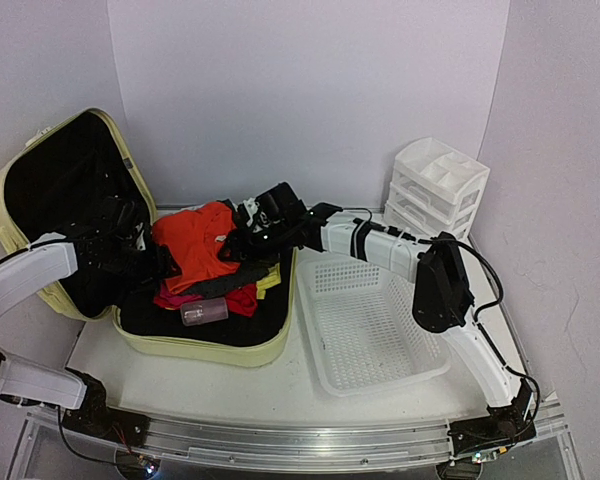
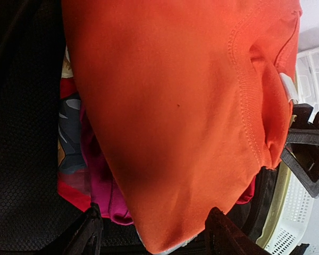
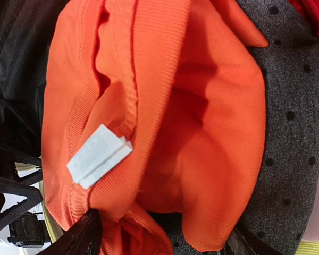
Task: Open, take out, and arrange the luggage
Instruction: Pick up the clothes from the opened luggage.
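The luggage (image 1: 205,350) lay open on the left of the surface (image 1: 280,410), its lid leaning up at the left and clothes heaped in its base. An orange shirt (image 1: 195,245) topped the heap. The left tool (image 2: 157,228) was partly closed, with its fingers spread either side of the shirt's hem. The right tool (image 3: 162,234) straddled the collar fold, which filled its gap; clenched or loose, I could not tell. A basket (image 1: 365,330) sat just beside the luggage.

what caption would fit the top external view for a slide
Left gripper and right gripper, both partly open, flank an orange fabric shirt in the open pale yellow-green hard-shell suitcase.
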`<state>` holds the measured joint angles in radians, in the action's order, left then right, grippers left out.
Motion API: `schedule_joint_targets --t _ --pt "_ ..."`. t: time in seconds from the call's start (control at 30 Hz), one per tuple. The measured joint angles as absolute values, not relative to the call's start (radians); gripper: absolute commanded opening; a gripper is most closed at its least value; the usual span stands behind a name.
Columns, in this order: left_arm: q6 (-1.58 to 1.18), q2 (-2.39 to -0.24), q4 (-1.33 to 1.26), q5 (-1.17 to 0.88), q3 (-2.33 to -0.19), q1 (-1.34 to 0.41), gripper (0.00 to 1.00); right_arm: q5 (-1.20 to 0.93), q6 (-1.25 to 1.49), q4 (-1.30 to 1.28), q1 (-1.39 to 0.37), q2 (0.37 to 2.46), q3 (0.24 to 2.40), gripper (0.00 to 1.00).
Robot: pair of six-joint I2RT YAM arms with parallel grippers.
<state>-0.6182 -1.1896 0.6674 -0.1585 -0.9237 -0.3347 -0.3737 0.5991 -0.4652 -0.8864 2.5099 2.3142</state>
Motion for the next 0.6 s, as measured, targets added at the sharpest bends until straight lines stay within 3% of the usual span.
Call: schedule_joint_targets --t 0.13,0.33,0.43,0.5,0.57,0.6 --pt "-0.619 -1.159 0.658 -0.158 -0.91 -0.331 0.66 -0.368 0.605 -0.466 -0.886 2.51 2.321 0.55" --pt "-0.624 -1.14 0.643 -0.163 -0.875 -0.326 0.66 -0.352 0.624 -0.457 -0.886 2.511 2.361 0.17" --pt "-0.627 -1.14 0.638 -0.167 -0.862 -0.324 0.66 -0.336 0.628 -0.451 -0.886 2.511 2.36 0.09" --pt "-0.628 -1.14 0.628 -0.173 -0.859 -0.323 0.67 -0.325 0.629 -0.449 -0.886 2.511 2.354 0.16" --pt "-0.628 -1.14 0.617 -0.18 -0.859 -0.321 0.67 -0.321 0.634 -0.444 -0.886 2.511 2.344 0.57" --pt "-0.628 -1.14 0.611 -0.182 -0.859 -0.319 0.67 -0.321 0.636 -0.444 -0.886 2.511 2.337 0.67"
